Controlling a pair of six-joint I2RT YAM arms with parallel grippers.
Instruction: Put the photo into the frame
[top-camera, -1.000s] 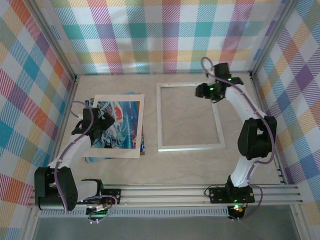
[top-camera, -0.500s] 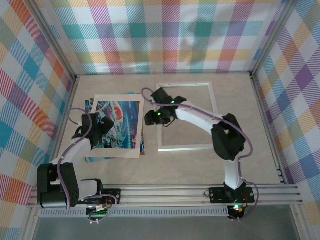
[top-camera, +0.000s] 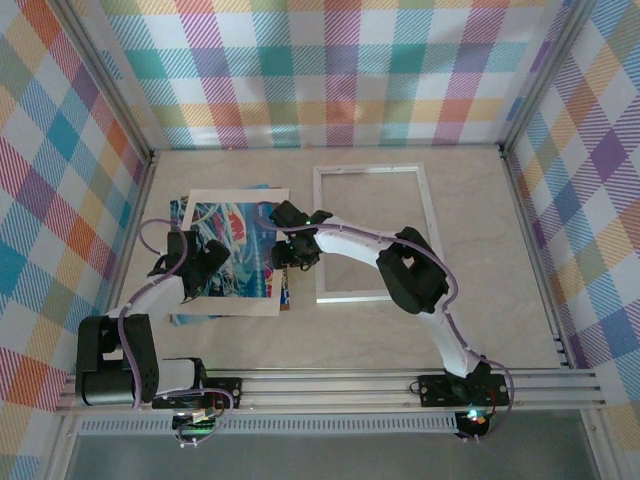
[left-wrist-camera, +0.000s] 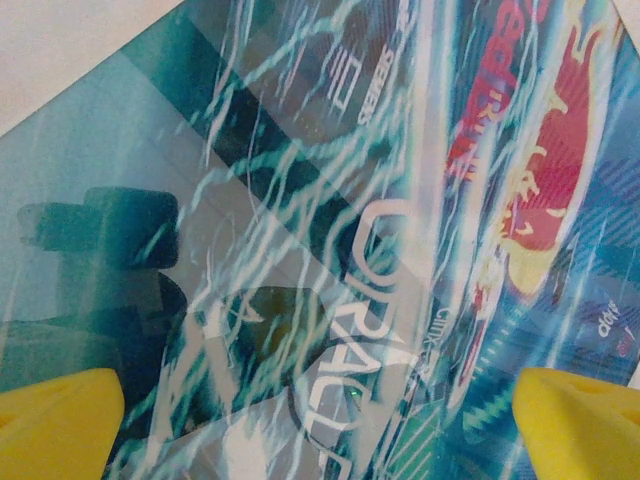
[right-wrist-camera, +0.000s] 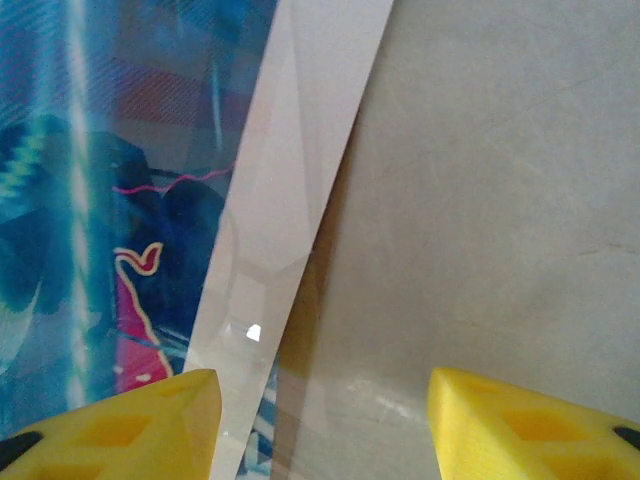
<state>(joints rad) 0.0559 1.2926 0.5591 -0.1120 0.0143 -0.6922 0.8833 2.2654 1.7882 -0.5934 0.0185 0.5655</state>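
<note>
Photo (top-camera: 248, 262) sits left of centre in the overhead view, under a cream mat (top-camera: 235, 196), and you see it through the window and past the mat's edges. Frame (top-camera: 370, 170) lies flat right of centre, apart from that stack, with nothing in it yet. Right gripper (right-wrist-camera: 325, 410) hangs over the mat's right edge, jaws partly apart with nothing between them. In its wrist view the edge runs up between the yellow tips, with bare table (right-wrist-camera: 500, 200) on the right. Left gripper (left-wrist-camera: 318, 425) is spread wide just above the print, holding nothing.

My guess is the mat has to come off first. I'd drop one right finger on the table side and catch only the mat's edge, not the print below. Then use the left to pin the print so it doesn't slide along. Go slow, thin card probably slips.
</note>
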